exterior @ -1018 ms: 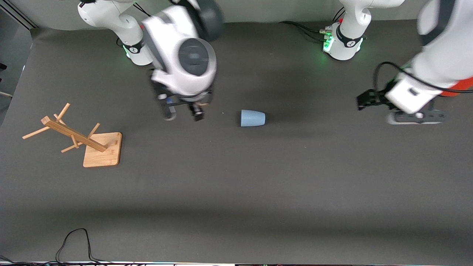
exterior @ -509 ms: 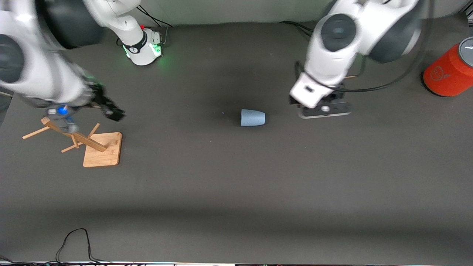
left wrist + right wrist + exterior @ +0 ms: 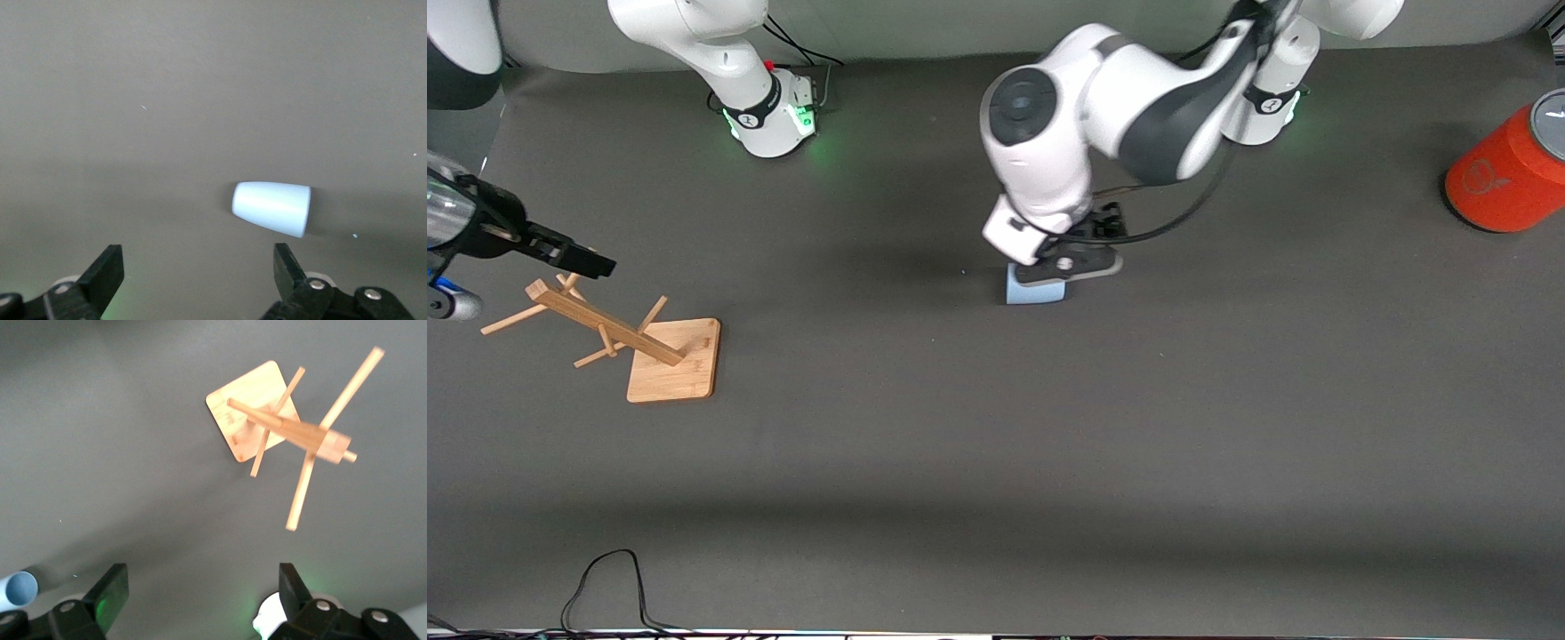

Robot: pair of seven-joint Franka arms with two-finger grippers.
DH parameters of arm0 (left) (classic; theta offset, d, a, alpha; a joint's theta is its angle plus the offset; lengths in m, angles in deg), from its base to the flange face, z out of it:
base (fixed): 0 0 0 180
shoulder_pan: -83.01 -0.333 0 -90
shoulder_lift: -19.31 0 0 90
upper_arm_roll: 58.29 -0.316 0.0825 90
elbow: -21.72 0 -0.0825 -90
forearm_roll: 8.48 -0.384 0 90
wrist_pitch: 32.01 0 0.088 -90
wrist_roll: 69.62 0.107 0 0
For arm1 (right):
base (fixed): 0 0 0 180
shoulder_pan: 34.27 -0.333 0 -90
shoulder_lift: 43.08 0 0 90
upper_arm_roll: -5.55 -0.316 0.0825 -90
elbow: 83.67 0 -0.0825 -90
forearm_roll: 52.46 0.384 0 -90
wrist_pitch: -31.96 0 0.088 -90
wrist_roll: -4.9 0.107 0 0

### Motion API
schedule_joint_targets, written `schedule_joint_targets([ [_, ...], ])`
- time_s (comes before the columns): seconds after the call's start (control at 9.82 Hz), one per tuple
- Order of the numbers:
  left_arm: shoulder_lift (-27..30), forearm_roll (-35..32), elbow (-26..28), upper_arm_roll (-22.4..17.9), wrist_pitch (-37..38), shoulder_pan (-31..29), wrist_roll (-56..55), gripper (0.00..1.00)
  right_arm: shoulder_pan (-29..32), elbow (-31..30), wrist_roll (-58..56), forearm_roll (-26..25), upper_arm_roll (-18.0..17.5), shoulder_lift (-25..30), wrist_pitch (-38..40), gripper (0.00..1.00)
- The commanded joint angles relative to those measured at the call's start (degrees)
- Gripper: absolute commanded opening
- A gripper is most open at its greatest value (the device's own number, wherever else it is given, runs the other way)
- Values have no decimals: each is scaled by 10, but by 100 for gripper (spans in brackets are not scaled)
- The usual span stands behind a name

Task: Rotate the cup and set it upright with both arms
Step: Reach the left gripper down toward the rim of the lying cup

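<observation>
Cup (image 3: 272, 208): on its side, below the spread jaws.
Left gripper (image 3: 193, 270): over the cup, seemingly not touching.
Right gripper (image 3: 200, 593): jaws spread, over the rack (image 3: 287, 430).

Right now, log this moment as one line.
cup: on its side, untouched | left tool: open, over cup | right tool: open, over wooden rack

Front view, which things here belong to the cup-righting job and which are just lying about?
Part of the job:
cup, lying on its side
left gripper, open over the cup
right gripper, open over the wooden rack

Lying about:
wooden rack
orange can
black cable
</observation>
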Motion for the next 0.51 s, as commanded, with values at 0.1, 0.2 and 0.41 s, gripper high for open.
schedule_joint_targets([
  [0.1,-86,-49,-97,-12,24,77,-84,100,30,-44,-144,-4,-12,20,-70,100],
  [0.2,-111,-67,-104,-12,19,97,-96,100,30,-44,-174,-4,-9,18,-79,100],
  [0.41,-173,-128,-112,-12,16,129,-123,100,29,-51,-207,-4,-8,18,-105,100],
])
